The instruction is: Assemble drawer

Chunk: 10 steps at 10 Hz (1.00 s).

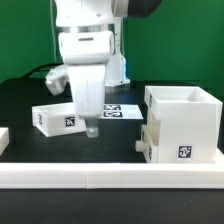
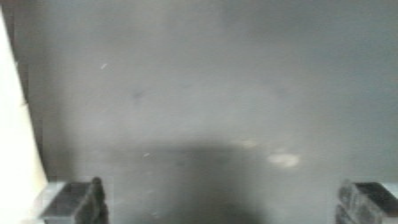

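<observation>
End effector (image 1: 90, 126) spread wide, empty, low over bare desk (image 2: 196, 90). Loose tray (image 1: 52, 118) just beside it. Housing (image 1: 185, 118) at exterior view's right, second tray (image 1: 150, 145) seemingly part-inserted. Probably light, rigid, slick plastic: pinch thin tray wall.

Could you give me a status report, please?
Gripper open, empty, over table. Loose tray beside it, ungripped. Housing at exterior view's right. Nothing between.

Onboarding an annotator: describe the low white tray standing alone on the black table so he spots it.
Find the tall white cube-like plastic housing on the exterior view's right. Cross the black table, past the robot's hand, to that view's left: the low white open-topped plastic tray. Unlike the housing it stands alone, one black-and-white tag facing the camera.
</observation>
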{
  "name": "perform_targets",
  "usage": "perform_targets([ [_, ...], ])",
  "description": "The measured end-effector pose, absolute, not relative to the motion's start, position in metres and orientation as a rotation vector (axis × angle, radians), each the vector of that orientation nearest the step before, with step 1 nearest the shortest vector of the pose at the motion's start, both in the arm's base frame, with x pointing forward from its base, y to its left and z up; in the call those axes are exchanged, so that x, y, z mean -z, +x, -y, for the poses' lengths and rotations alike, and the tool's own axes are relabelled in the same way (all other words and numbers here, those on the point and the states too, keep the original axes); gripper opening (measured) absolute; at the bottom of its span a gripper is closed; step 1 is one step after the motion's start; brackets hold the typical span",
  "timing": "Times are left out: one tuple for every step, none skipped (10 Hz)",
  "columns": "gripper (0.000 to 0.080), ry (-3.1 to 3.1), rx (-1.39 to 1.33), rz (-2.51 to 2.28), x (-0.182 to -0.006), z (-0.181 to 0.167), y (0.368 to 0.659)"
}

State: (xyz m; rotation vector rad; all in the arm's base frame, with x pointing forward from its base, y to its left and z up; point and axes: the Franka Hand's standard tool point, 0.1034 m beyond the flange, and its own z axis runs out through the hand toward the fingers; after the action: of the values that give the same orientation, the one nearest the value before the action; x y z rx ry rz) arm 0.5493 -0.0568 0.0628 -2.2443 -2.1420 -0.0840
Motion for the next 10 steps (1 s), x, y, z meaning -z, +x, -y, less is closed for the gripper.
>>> perform_targets([
  [0.0649,-2.294,0.096,2.096,-0.068,0.065,0.535],
  [0.0649,-2.346,0.114,2.039,-0.069,0.071,0.519],
  [0.0649,-2.355,0.101,2.021,-0.067,0.07,0.508],
  [0.0649,-2.368,0.101,2.004,-0.067,0.07,0.509],
  [0.0649,-2.369,0.102,2.004,-0.067,0.07,0.509],
  [0.0649,-2.393,0.101,1.972,-0.066,0.07,0.509],
  [0.0649,-2.463,0.098,1.879,-0.066,0.07,0.509],
  [0.0649,-2.525,0.096,1.792,-0.066,0.07,0.509],
  [0.0649,-2.6,0.104,1.684,-0.066,0.069,0.508],
  [0.0649,-2.716,0.111,1.498,-0.064,0.067,0.5],
])
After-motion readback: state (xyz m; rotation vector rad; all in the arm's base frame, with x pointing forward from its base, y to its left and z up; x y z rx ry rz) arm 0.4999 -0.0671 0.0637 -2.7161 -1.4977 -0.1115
